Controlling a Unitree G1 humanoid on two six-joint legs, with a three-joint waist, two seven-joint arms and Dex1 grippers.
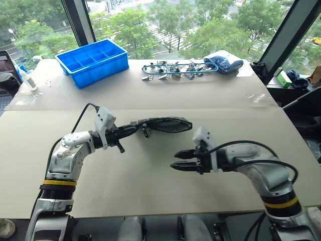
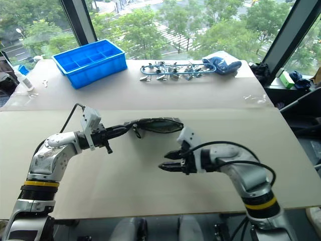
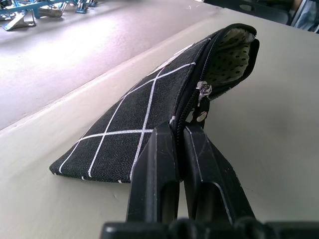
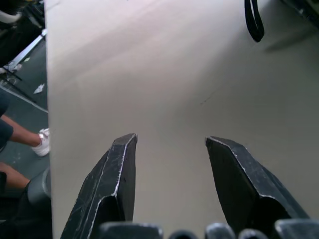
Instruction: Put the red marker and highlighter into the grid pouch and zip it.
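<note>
Black grid pouch (image 3: 149, 124) pinched by left hand (image 3: 178, 149); right hand (image 1: 176, 159) apart.

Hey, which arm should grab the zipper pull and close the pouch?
The right. The left gripper is shut on the grid pouch at its zipper end, holding it steady. The right gripper is empty, jaws apart, just in front of the pouch, so it looks free to reach the zipper pull.

The grid pouch (image 3: 149, 124) hides its contents behind its fabric; the pile of metal clips (image 1: 173, 69) beyond the pouch is too small to identify individually.
</note>
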